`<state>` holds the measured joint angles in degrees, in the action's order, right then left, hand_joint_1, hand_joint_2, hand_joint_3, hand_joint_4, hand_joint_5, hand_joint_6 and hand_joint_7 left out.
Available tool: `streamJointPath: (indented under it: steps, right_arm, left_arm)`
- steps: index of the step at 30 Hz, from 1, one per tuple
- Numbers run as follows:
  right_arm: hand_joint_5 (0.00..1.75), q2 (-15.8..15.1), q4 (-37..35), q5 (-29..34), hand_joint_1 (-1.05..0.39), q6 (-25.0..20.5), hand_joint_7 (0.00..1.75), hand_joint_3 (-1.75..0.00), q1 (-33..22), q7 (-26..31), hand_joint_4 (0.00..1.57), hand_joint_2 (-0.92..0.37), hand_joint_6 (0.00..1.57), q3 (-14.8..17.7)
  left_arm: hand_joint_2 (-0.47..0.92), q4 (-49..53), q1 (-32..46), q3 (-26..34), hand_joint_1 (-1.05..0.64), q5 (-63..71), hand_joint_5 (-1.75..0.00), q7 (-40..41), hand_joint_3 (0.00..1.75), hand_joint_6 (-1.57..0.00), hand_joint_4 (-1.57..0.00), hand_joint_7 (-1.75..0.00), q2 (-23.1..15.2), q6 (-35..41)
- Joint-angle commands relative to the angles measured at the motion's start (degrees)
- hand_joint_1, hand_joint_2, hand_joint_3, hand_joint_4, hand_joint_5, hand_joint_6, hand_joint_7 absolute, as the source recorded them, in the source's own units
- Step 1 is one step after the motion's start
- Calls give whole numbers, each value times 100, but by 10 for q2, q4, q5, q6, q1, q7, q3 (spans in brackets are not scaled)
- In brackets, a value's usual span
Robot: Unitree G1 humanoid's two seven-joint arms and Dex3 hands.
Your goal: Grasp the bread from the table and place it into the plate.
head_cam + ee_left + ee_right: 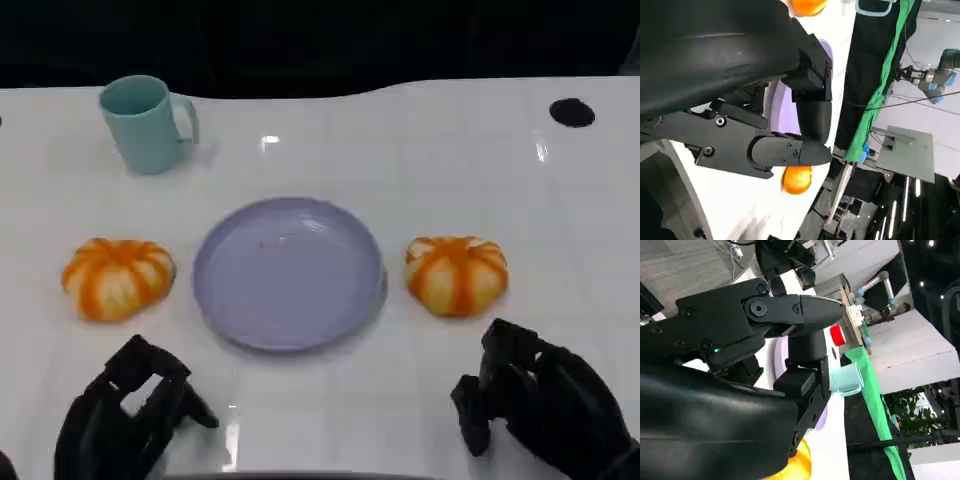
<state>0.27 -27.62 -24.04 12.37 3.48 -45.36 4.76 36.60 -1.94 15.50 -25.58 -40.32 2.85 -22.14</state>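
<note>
Two orange-and-white pumpkin-shaped breads lie on the white table, one [118,277] left of the lavender plate [288,272] and one [456,273] right of it. The plate holds nothing. My left hand [130,415] hovers at the table's near edge, below the left bread, closed and holding nothing. My right hand [540,405] is near the front edge just below the right bread, also closed. In the left wrist view my left hand [765,125] is in front of the plate [785,112] with a bread [797,180] beyond its fingertips. The right wrist view shows my right hand [765,340], the plate [780,354] and a bread [799,462].
A teal mug [150,125] stands at the back left, also in the right wrist view [847,379]. A black round mark [572,112] sits at the table's far right. A green cloth [880,75] hangs beyond the table's far edge.
</note>
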Motion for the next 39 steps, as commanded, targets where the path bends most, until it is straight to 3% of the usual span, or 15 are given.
streamJointPath:
  steps: [1,20,26,29,33,37,39]
  right_arm:
    - [175,-7,-3,-1,-56,6,175,-36,4,-3,94,-92,72,7]
    - [175,-7,-3,-3,-56,-4,175,-37,5,-10,94,-92,72,10]
    - [175,-20,13,27,-56,11,175,-36,10,4,93,-92,73,2]
    - [175,-32,19,54,-55,41,173,-30,18,11,90,-92,71,-5]
    - [171,-54,22,85,-59,88,145,-34,27,12,76,-92,69,-11]
    - [141,-70,44,110,-55,124,79,-26,27,31,60,-92,65,-11]
    - [126,-82,59,136,-51,145,59,-23,28,50,52,-92,58,-13]
  left_arm:
    - [92,0,-2,3,-52,-7,-175,-7,27,-49,-60,-151,-6,-2]
    - [92,-1,-1,3,-53,-2,-175,-4,27,-48,-58,-153,-6,-2]
    - [92,0,-2,3,-53,1,-175,1,28,-48,-59,-153,-4,-5]
    - [92,0,-3,2,-53,1,-175,2,27,-48,-59,-154,-4,-3]
    - [92,2,-4,3,-52,-5,-175,-4,28,-47,-58,-153,-2,-1]
    - [92,1,-3,1,-52,-3,-175,-3,28,-47,-58,-153,-1,2]
    - [92,3,-3,1,-53,-3,-175,-4,28,-48,-58,-153,-1,0]
